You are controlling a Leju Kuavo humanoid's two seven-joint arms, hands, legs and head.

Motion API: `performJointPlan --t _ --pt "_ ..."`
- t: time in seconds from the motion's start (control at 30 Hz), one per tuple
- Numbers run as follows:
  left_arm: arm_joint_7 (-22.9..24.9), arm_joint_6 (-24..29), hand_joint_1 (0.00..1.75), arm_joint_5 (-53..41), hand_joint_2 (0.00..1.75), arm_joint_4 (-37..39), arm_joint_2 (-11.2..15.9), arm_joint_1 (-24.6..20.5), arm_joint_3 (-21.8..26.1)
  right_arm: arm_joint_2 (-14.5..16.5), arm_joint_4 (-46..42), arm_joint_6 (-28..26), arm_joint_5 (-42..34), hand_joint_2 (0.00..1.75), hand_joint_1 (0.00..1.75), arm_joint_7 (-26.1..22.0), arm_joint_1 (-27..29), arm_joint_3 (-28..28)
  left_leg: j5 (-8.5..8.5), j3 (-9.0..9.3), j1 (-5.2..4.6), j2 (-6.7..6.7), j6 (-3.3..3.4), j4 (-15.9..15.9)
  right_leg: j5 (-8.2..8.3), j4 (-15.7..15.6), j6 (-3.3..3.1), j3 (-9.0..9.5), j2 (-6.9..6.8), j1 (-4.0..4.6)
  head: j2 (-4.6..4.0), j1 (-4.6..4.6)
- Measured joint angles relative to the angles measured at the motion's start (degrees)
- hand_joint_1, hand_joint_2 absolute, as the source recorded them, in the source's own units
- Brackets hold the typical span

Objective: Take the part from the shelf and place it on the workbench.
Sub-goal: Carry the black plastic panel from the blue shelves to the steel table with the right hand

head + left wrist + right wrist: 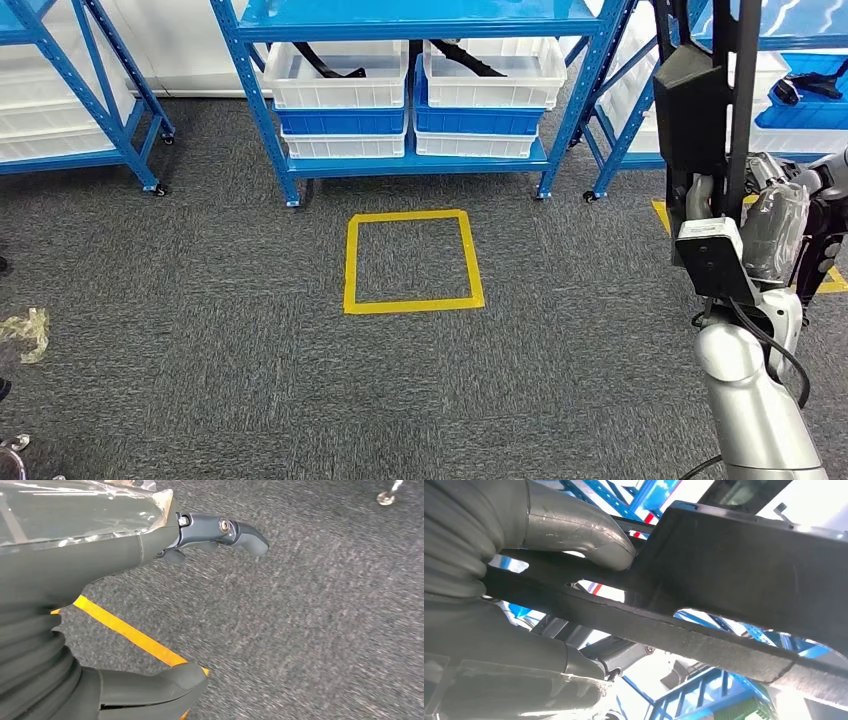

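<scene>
Right hand (775,215) grips a long black moulded plastic part (700,90); left hand (150,605) hangs spread, empty. Carrying step; workbench must be found next.

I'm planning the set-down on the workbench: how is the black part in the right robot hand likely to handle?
The black part looks stiff: it stands upright from the right robot hand without drooping. Long and cut through with openings, it is probably light for its size, but top-heavy and apt to swing or tip. Its matte, rough-looking edge suggests it won't slip easily under the thumb.
</scene>
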Motion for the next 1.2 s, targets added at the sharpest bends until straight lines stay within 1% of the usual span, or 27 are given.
performJointPlan --t 0.03,0.07,0.13,0.17,0.2,0.27,0.33,0.37,0.4,0.47,0.5,0.53,0.57,0.6,0.67,0.7,0.73,0.77,0.83,0.87,0.93,1.0,1.03,1.07,1.1,1.17,1.2 --pt "-0.01 -0.01 0.0 0.04 1.75 0.0 -0.06 -0.02 0.0 0.22 0.22 -0.01 0.19 1.75 1.75 0.1 -0.03 0.01 0.66 -0.88 0.01 0.04 -0.08 0.04 -0.36 2.06 0.48 0.06 0.0 -0.11 0.0 0.01" --pt "-0.02 -0.02 0.0 0.1 1.75 -0.01 -0.14 -0.05 0.0 0.45 0.46 -0.01 0.42 1.75 1.75 0.2 -0.11 0.02 1.3 -1.73 0.06 0.07 -0.24 0.1 0.26 2.14 1.17 1.1 0.0 -0.28 0.0 0.02" --pt "-0.05 -0.05 0.0 0.2 1.75 -0.03 -0.33 -0.15 0.0 0.92 0.88 -0.02 0.89 1.75 1.75 0.37 -0.53 0.03 2.47 -3.19 0.17 0.09 -0.75 0.33 2.55 -3.77 2.4 6.09 -0.03 -0.74 0.0 0.02" --pt "-0.07 -0.05 0.0 0.24 1.75 -0.1 -0.39 -0.24 0.0 1.17 1.06 -0.03 1.13 1.75 1.75 0.41 -0.92 0.05 3.0 -3.85 0.13 0.07 -1.1 0.55 2.8 -8.45 2.56 9.4 0.0 -0.78 0.0 0.04" --pt "-0.07 -0.06 0.0 0.26 1.75 -0.19 -0.44 -0.32 0.0 1.41 1.2 -0.04 1.34 1.75 1.75 0.45 -1.27 0.06 3.54 -4.31 0.04 0.05 -1.47 0.7 2.61 -12.17 2.34 11.84 0.06 -0.69 0.0 0.0" --pt "-0.09 -0.06 0.0 0.28 1.75 -0.37 -0.45 -0.41 0.0 1.84 1.5 -0.05 1.73 1.75 1.75 0.54 -1.8 0.09 4.53 -4.78 -0.15 0.02 -2.08 0.79 1.76 -15.66 1.38 13.59 0.19 -0.29 0.0 -0.09" --pt "-0.1 -0.07 0.0 0.34 1.75 -0.46 -0.46 -0.39 0.02 2.27 1.83 -0.06 1.93 1.75 1.75 0.61 -2.06 0.13 4.81 -5.11 0.01 -0.04 -2.58 0.85 2.4 -15.49 0.2 12.59 0.13 -0.5 0.0 -0.2" --pt "-0.1 -0.07 0.0 0.38 1.75 -0.49 -0.49 -0.37 0.03 2.5 1.97 -0.06 1.97 1.75 1.75 0.65 -2.2 0.14 3.57 -5.6 0.17 -0.11 -2.84 1.69 2.93 -15.47 -0.6 12.19 0.05 -0.67 0.0 -0.27" --pt "-0.1 -0.07 0.0 0.41 1.75 -0.5 -0.5 -0.36 0.04 2.7 2.07 -0.06 2.01 1.75 1.75 0.68 -2.37 0.13 1.23 -6.42 0.31 -0.22 -3.13 3.69 3.6 -15.48 -1.36 11.63 -0.02 -0.85 0.0 -0.32" --pt "-0.1 -0.08 0.0 0.45 1.75 -0.56 -0.54 -0.37 0.05 3.02 2.16 -0.05 2.12 1.75 1.75 0.7 -2.56 0.09 -4.99 -8.7 0.44 -0.44 -3.58 11.14 5.03 -15.42 -2.27 10.19 -0.08 -0.77 0.0 -0.4" --pt "-0.1 -0.09 0.0 0.49 1.75 -0.6 -0.55 -0.38 0.06 3.15 2.21 -0.03 2.22 1.75 1.75 0.7 -2.58 0.07 -7.08 -9.64 0.44 -0.51 -3.75 15.19 5.7 -15.37 -2.34 9.35 -0.08 -0.69 0.0 -0.44" --pt "-0.1 -0.08 0.0 0.56 1.75 -0.65 -0.57 -0.38 0.07 3.3 2.29 0.02 2.32 1.75 1.75 0.7 -2.56 0.05 -7.89 -9.92 0.46 -0.54 -3.84 17.98 6.29 -15.33 -2.28 8.58 -0.07 -0.62 0.0 -0.44" --pt "-0.1 -0.07 0.0 0.67 1.75 -0.72 -0.61 -0.38 0.07 3.42 2.38 0.1 2.44 1.75 1.75 0.7 -2.54 0.03 -7.52 -9.22 0.48 -0.54 -3.86 18.82 6.83 -15.29 -2.16 7.86 -0.07 -0.59 0.0 -0.45" --pt "-0.1 -0.05 0.0 0.8 1.75 -0.81 -0.65 -0.39 0.07 3.54 2.46 0.21 2.55 1.75 1.75 0.7 -2.53 0.0 -6.34 -7.4 0.5 -0.54 -3.8 17.34 7.29 -15.25 -1.96 7.26 -0.07 -0.59 0.0 -0.46" --pt "-0.1 0.0 0.0 1.05 1.75 -1.11 -0.74 -0.43 0.09 3.74 2.52 0.43 2.78 1.75 1.75 0.7 -2.59 -0.09 -4.33 -1.05 0.53 -0.62 -3.51 9.44 8.03 -14.98 -1.46 6.3 -0.05 -0.53 0.0 -0.48" --pt "-0.1 0.03 0.0 1.12 1.75 -1.28 -0.77 -0.47 0.12 3.83 2.51 0.55 2.89 1.75 1.75 0.7 -2.67 -0.16 -4.15 1.8 0.47 -0.73 -3.28 5.4 8.33 -14.77 -1.12 5.92 -0.08 -0.42 0.0 -0.45" --pt "-0.15 0.1 0.0 1.13 1.75 -1.42 -0.81 -0.5 0.15 3.93 2.51 0.69 3.0 1.75 1.75 0.7 -2.77 -0.23 -4.34 3.69 0.35 -0.82 -3.06 2.53 8.66 -14.6 -0.72 5.63 -0.11 -0.3 0.0 -0.44" --pt "-0.24 0.24 0.0 1.12 1.75 -1.56 -0.87 -0.51 0.17 4.04 2.51 0.87 3.08 1.75 1.75 0.7 -2.86 -0.31 -4.6 4.42 0.15 -0.89 -2.8 1.18 9.0 -14.53 -0.25 5.38 -0.15 -0.2 0.0 -0.43" --pt "-0.46 0.69 0.0 1.14 1.75 -1.8 -1.07 -0.51 0.21 4.26 2.52 1.12 3.25 1.75 1.75 0.71 -2.96 -0.46 -4.26 4.0 -0.02 -0.78 -1.95 0.71 9.46 -14.46 0.54 4.97 -0.23 -0.19 0.0 -0.42" --pt "-0.52 0.87 0.0 1.22 1.75 -1.92 -1.18 -0.51 0.22 4.34 2.52 1.22 3.3 1.75 1.75 0.72 -2.97 -0.57 -3.84 3.7 -0.03 -0.68 -1.38 0.58 8.97 -13.89 0.63 4.48 -0.23 -0.22 0.0 -0.4" --pt "-0.55 0.93 0.0 1.55 1.75 -2.21 -1.35 -0.51 0.28 4.44 2.51 1.46 3.26 1.75 1.75 0.77 -3.03 -0.82 -2.75 2.74 0.09 -0.46 -0.39 0.33 5.65 -9.44 0.23 2.39 -0.16 -0.25 0.0 -0.21" --pt "-0.57 0.79 0.0 1.99 1.75 -2.46 -1.45 -0.49 0.34 4.5 2.51 2.0 2.7 1.75 1.75 0.81 -2.96 -0.98 -1.72 1.38 -0.02 -0.35 -0.09 0.38 1.34 -1.56 -0.03 -0.38 -0.04 -0.28 0.0 -0.06" --pt "-0.6 0.71 0.0 2.13 1.75 -2.53 -1.52 -0.46 0.37 4.52 2.52 2.23 2.29 1.75 1.75 0.81 -2.84 -1.01 -1.25 0.72 -0.07 -0.31 -0.1 0.42 0.21 1.57 0.18 -1.17 -0.02 -0.29 0.0 -0.08" --pt "-0.61 0.63 0.0 2.23 1.75 -2.61 -1.61 -0.44 0.39 4.54 2.53 2.45 1.85 1.75 1.75 0.81 -2.71 -1.03 -0.81 0.13 -0.1 -0.29 -0.15 0.45 0.05 2.75 0.57 -0.93 -0.02 -0.3 0.0 -0.06" --pt "-0.63 0.57 0.0 2.28 1.75 -2.69 -1.69 -0.43 0.41 4.54 2.52 2.58 1.56 1.75 1.75 0.82 -2.6 -1.08 -0.43 -0.35 -0.1 -0.21 -0.23 0.48 0.66 1.6 1.03 0.5 -0.04 -0.31 0.0 -0.04" --pt "-0.66 0.52 0.0 2.31 1.75 -2.8 -1.84 -0.42 0.45 4.54 2.49 2.79 1.22 1.75 1.75 0.81 -2.57 -1.24 0.13 -0.91 -0.13 0.1 -0.5 0.56 2.56 -6.66 1.6 6.41 -0.98 -0.27 0.0 0.02" --pt "-0.72 0.52 0.0 2.33 1.75 -2.85 -1.9 -0.39 0.48 4.56 2.44 2.91 0.91 1.75 1.75 0.77 -2.62 -1.32 0.34 -1.06 -0.25 0.3 -0.7 0.61 3.16 -10.87 1.44 9.24 -1.65 0.03 0.0 0.01"
